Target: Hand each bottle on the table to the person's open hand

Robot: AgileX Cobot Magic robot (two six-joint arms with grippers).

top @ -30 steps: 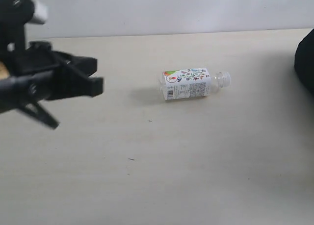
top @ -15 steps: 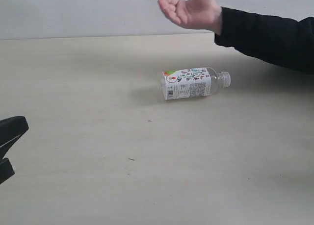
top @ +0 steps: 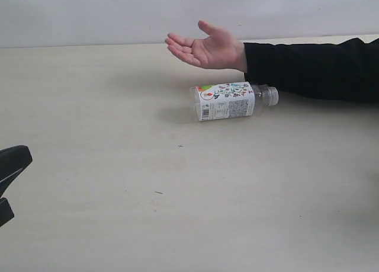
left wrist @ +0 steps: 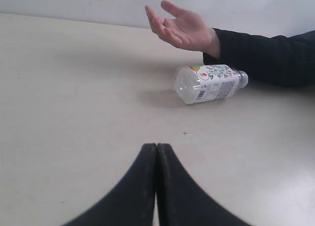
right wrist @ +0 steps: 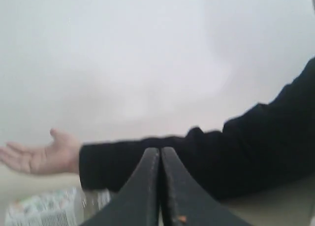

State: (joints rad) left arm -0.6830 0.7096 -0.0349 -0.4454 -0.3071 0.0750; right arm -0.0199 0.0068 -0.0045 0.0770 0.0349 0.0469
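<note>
One clear bottle (top: pixel 229 101) with a white floral label lies on its side on the pale table (top: pixel 118 165), cap pointing right. It also shows in the left wrist view as the bottle (left wrist: pixel 209 82) and blurred in the right wrist view as the bottle (right wrist: pixel 44 209). The person's open hand (top: pixel 207 47), palm up on a black-sleeved arm, hovers just behind it; the hand (left wrist: pixel 179 26) and the hand (right wrist: pixel 42 157) show in the wrist views. My left gripper (left wrist: pixel 156 146) is shut and empty, well short of the bottle; its tip (top: pixel 12 165) sits at the left edge. My right gripper (right wrist: pixel 160 149) is shut, empty.
The black sleeve (top: pixel 314 67) stretches in from the right above the back of the table, just behind the bottle's cap. A pale wall (top: pixel 118 14) backs the table.
The left arm has drawn back from the upper left to the lower left edge. The person's hand has come in from the right and lowered, palm up, behind the bottle.
</note>
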